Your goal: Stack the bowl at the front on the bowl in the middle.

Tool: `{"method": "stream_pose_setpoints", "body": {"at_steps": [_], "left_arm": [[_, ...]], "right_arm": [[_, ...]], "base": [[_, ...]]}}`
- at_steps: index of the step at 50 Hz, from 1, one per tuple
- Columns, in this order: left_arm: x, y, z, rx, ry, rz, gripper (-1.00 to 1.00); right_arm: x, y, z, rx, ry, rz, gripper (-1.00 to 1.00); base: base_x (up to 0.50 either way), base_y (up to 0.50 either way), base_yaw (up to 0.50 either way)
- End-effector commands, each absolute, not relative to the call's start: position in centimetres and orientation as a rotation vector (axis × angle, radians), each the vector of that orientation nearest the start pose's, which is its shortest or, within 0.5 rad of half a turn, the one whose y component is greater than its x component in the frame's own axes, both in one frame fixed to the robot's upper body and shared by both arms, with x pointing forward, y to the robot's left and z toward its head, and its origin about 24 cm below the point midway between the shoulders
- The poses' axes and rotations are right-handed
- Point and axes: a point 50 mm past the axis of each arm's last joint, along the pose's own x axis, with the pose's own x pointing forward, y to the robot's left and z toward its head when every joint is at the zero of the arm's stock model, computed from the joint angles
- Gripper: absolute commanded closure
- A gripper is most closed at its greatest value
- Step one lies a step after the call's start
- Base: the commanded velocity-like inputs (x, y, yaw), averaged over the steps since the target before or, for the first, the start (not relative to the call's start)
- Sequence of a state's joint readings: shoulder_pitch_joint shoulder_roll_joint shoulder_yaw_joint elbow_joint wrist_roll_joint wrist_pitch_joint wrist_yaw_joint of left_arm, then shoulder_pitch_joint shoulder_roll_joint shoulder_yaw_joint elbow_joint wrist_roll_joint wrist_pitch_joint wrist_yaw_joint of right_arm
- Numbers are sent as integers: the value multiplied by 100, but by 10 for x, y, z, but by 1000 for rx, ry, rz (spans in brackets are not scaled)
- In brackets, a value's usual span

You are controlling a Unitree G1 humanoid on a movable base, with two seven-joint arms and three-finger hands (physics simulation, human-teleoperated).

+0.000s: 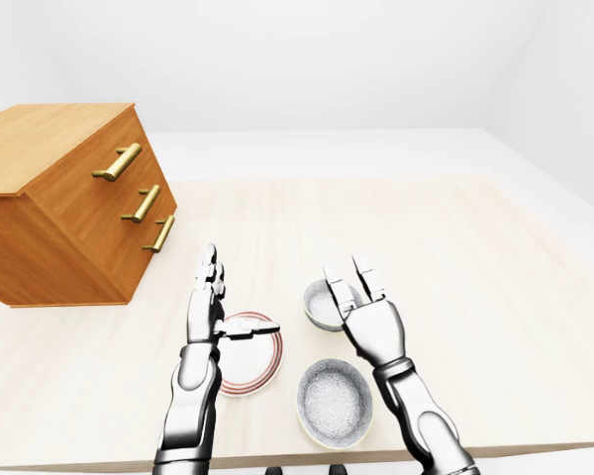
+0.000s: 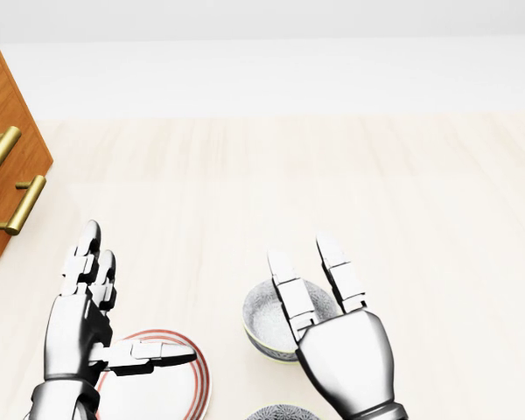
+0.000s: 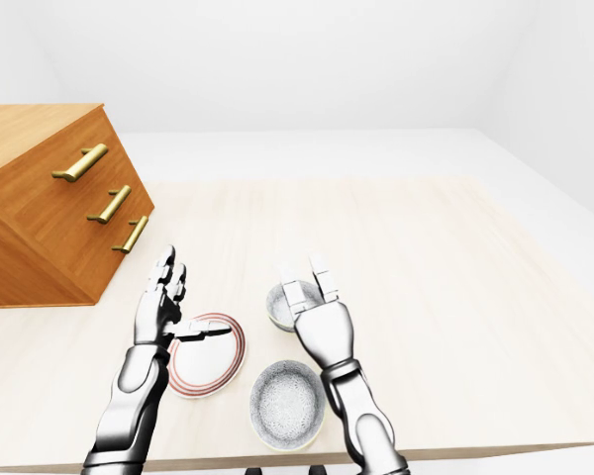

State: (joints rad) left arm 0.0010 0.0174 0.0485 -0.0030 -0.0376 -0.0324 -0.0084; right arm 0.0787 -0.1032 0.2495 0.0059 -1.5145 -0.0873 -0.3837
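Observation:
A large speckled bowl sits close to the table's bottom edge in the left-eye view. Above it stands a smaller speckled bowl, partly hidden behind my right hand. That hand is open, fingers pointing up, hovering over the smaller bowl's right side and holding nothing. My left hand is also open, fingers upright and thumb stretched right over a white plate with red rings. It grips nothing.
A wooden dresser with brass handles stands at the left of the pale wooden table. The table's edge runs along the bottom of the eye views, just below the large bowl.

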Motion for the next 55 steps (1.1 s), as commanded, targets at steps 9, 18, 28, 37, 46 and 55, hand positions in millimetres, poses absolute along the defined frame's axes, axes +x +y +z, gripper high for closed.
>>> {"method": "stream_pose_setpoints", "body": {"at_steps": [9,18,28,37,46,55], "left_arm": [[254,164,46,-19,-35,42,-100],[253,164,45,-19,-34,41,-100],[253,163,46,-18,-34,40,-100],[253,163,46,-18,-34,39,-100],[253,163,44,-17,-34,38,-100],[252,162,45,-17,-33,37,-100]], "right_arm": [[228,-108,39,-1519,-448,24,-100],[228,-109,39,-1520,-449,21,-100],[228,-109,38,-1523,-450,18,-100],[229,-111,40,-1524,-448,9,-100],[230,-115,43,-1523,-442,-6,-100],[231,-118,48,-1521,-442,-23,-100]], "base": [[0,0,0],[0,0,0],[0,0,0],[0,0,0],[0,0,0],[0,0,0]]}}
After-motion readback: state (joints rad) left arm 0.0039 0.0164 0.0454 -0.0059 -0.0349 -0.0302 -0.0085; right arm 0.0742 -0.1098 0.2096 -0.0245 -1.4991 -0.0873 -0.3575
